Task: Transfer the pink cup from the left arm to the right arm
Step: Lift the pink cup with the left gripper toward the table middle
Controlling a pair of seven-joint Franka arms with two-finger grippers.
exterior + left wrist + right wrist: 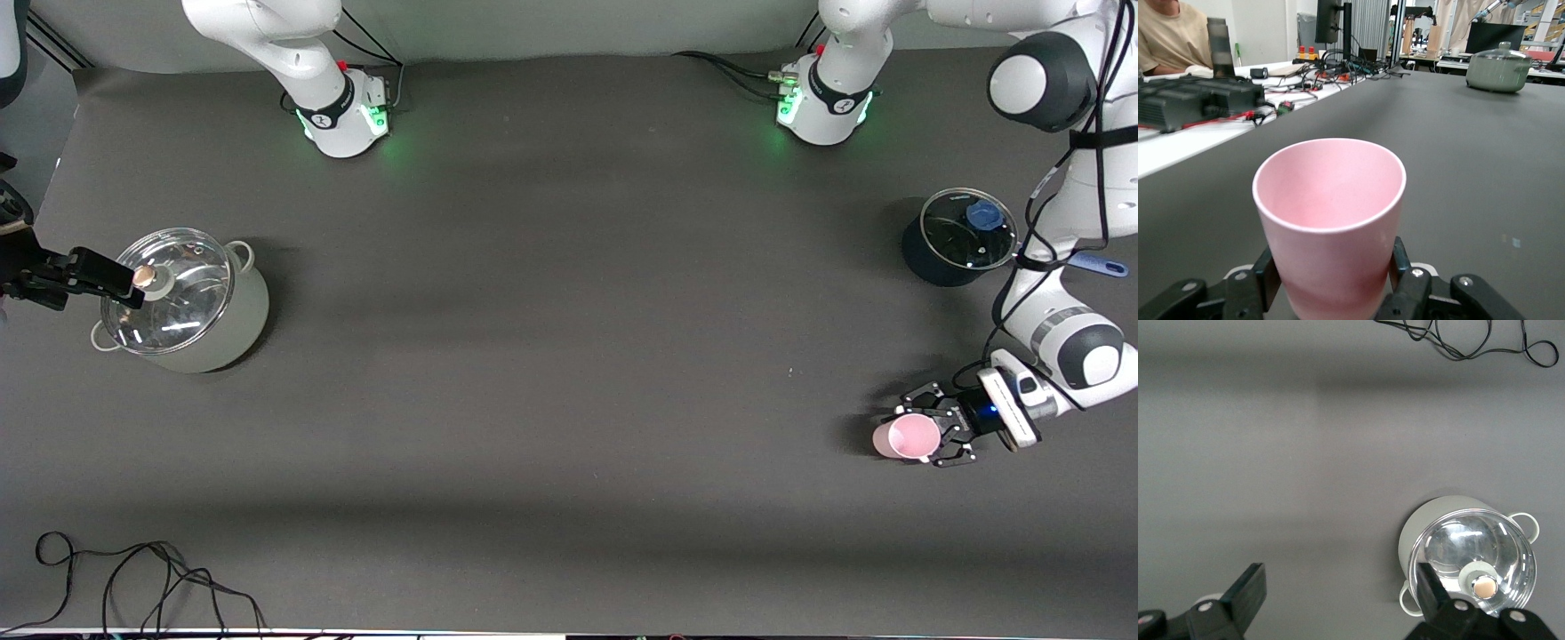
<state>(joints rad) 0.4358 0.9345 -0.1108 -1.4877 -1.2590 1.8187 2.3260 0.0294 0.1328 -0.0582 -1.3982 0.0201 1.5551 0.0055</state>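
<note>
The pink cup (905, 437) stands upright between the fingers of my left gripper (929, 436), near the left arm's end of the table and close to the front camera. The scissor-linkage fingers are shut on its lower wall. I cannot tell if its base touches the table. In the left wrist view the cup (1331, 213) fills the middle, and the left gripper (1333, 270) clamps it from both sides. My right gripper (84, 280) is up in the air at the right arm's end, over the edge of a pale pot. In the right wrist view the right gripper (1338, 590) is wide open and empty.
A pale green pot with a glass lid (182, 298) stands at the right arm's end; it also shows in the right wrist view (1471, 563) and the left wrist view (1498, 67). A dark pot with a glass lid (960, 236) stands by the left arm. Black cable (133, 578) lies at the front edge.
</note>
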